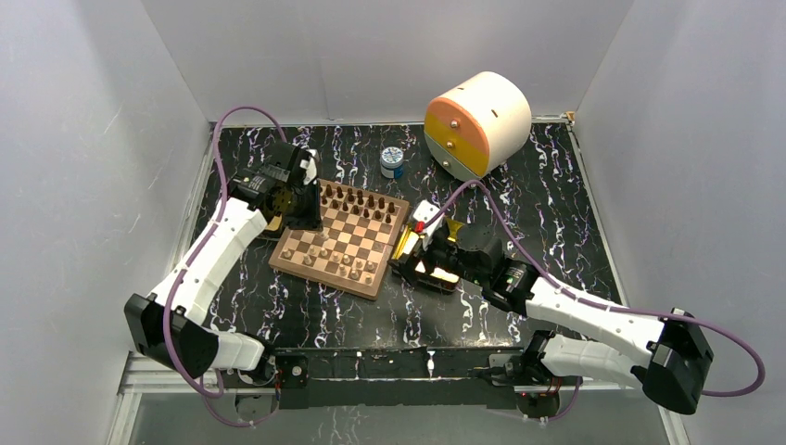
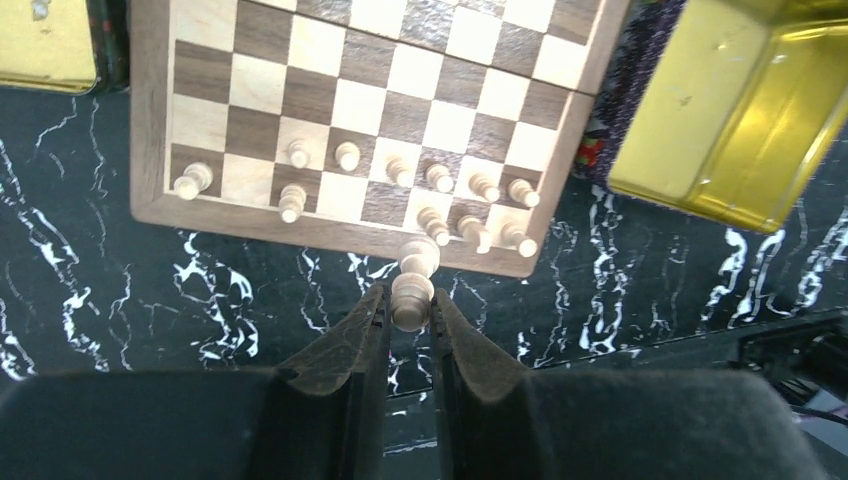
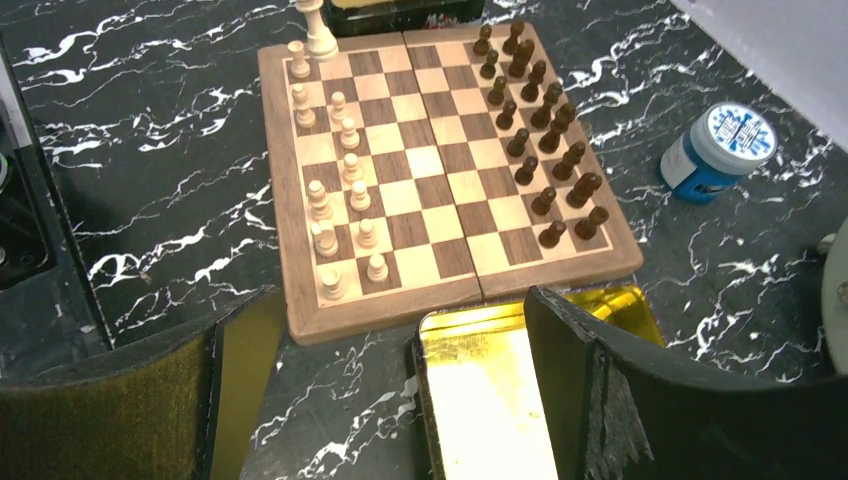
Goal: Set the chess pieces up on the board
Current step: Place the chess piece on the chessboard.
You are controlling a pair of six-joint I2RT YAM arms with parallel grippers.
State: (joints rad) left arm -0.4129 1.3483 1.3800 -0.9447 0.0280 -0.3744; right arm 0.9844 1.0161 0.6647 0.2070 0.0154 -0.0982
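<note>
The board (image 1: 341, 239) lies mid-table, with dark chess pieces (image 1: 366, 199) along its far side and pale chess pieces (image 1: 329, 258) along its near side. My left gripper (image 1: 301, 215) is at the board's left corner. In the left wrist view it (image 2: 408, 310) is shut on a tall pale piece (image 2: 412, 290), held just off the board's rim (image 2: 300, 222). My right gripper (image 3: 395, 300) is open and empty, high by a gold tray (image 3: 500, 390) beside the board's right edge (image 3: 440, 300). The held piece also shows in the right wrist view (image 3: 318, 30).
A round white and orange drawer box (image 1: 477, 122) stands at the back right. A blue jar (image 1: 392, 162) sits behind the board. A second gold tray (image 2: 45, 45) lies at the board's left side. White walls close in the table.
</note>
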